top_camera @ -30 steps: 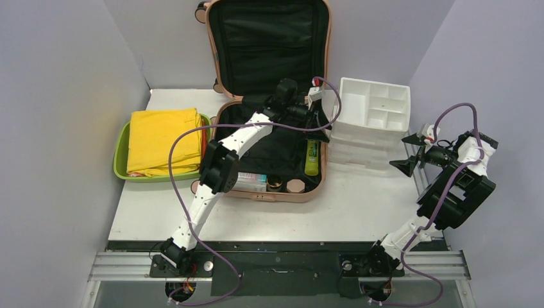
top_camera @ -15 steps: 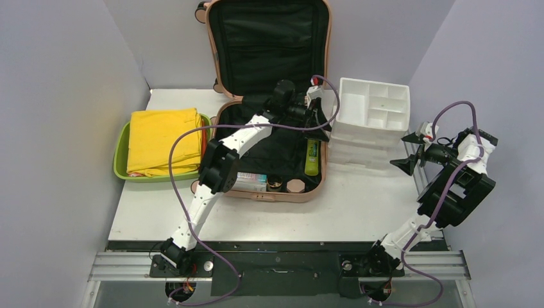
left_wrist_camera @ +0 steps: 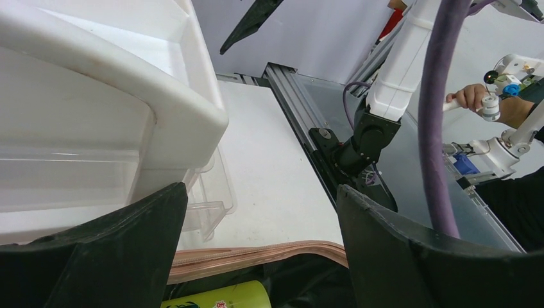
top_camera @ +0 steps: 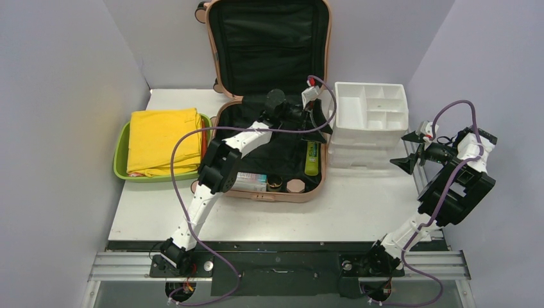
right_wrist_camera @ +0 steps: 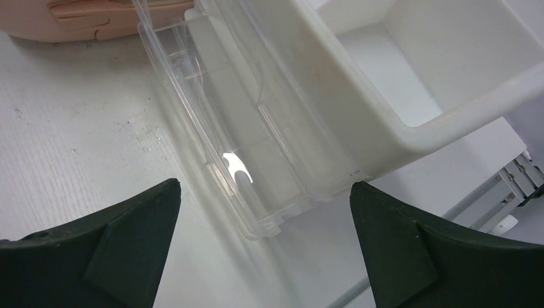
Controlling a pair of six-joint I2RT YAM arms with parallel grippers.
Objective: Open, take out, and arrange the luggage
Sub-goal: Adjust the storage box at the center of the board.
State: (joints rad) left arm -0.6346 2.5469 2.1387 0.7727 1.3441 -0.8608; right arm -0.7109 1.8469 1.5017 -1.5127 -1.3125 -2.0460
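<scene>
From the top camera, the large salmon-pink hard-shell suitcase (top_camera: 276, 196) lies open at the middle-back of the white surface (top_camera: 359, 205), its black-lined lid standing upright against the rear wall. In its lower half lie a lime-green tube (top_camera: 312, 157), a small box (top_camera: 251, 181) and 2 round jars (top_camera: 285, 185). The left tool (top_camera: 323, 120) hovers over the suitcase's right rim, just beside the white compartmented organizer (top_camera: 338, 102), which sits on clear plastic drawers (top_camera: 359, 154). The right tool (top_camera: 404, 152) hangs off the drawers' right end. To the suitcase's left, a lime-green plastic tub (top_camera: 119, 160) holds a folded yellow cloth (top_camera: 163, 141).

In the left wrist view, the tool's 2 black fingers (left_wrist_camera: 115, 256) are spread wide with nothing between them. The organizer's corner fills the upper left, and the suitcase rim and tube end show below.

In the right wrist view, the black fingers (right_wrist_camera: 436, 256) are likewise wide apart and hold nothing. They point nearly level at the clear drawers and the organizer, with a corner of the suitcase at upper left.
</scene>
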